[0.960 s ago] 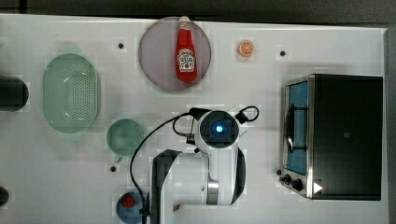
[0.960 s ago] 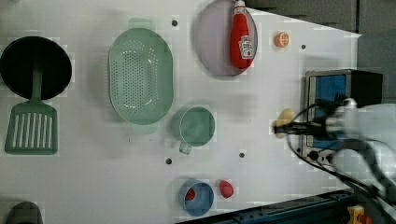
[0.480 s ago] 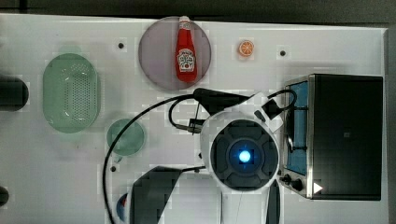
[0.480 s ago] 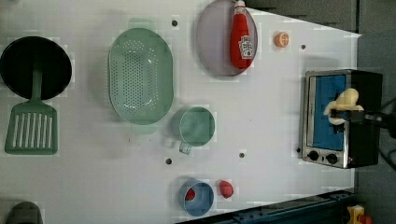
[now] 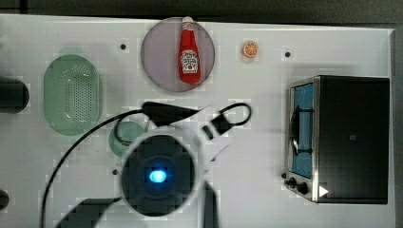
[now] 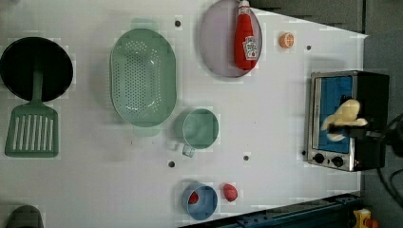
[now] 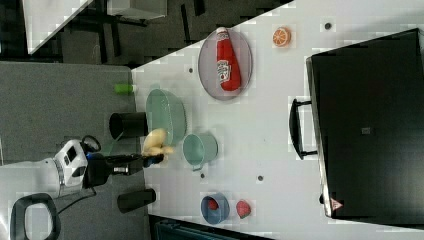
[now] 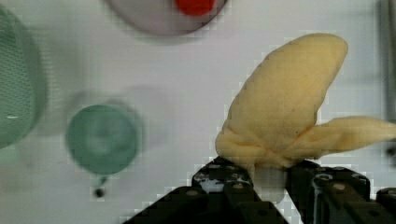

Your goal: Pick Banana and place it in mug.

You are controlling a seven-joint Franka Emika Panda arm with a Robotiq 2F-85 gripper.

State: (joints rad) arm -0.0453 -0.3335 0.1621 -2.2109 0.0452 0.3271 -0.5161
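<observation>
The end effector [image 8: 268,179] is clenched on the banana [image 8: 285,107], pinching it at its lower end so that the pale yellow fruit stands up out of the black fingers, with a peel-like flap sticking out to one side. In the right view the end effector [image 7: 156,154] holds the banana [image 7: 155,141] in the air, over the counter and to the right view's left of the mug [image 7: 199,148]. In the left view the banana [image 6: 343,118] appears in front of the toaster oven's [image 6: 349,118] blue door, far to the left view's right of the mug [image 6: 200,129]. The mug stands upright and empty on the counter, its small handle pointing away from the strainer [image 6: 142,76], which lies just beside it. In the top view the arm's round body [image 5: 157,175] with a blue light covers part of the mug [image 5: 124,137]. Beyond the mug, past the strainer's end, a purple plate [image 6: 216,47] carries a ketchup bottle [image 6: 245,40] lying on its side, and an orange slice [image 6: 286,40] sits on the counter near the plate. On the mug's other side a blue bowl [image 6: 199,201] holds something red, with a small red fruit [image 6: 230,192] just beside it. Well apart from the mug, past the strainer, a green spatula [image 6: 31,128] rests with its handle over a black pan [image 6: 35,69].
</observation>
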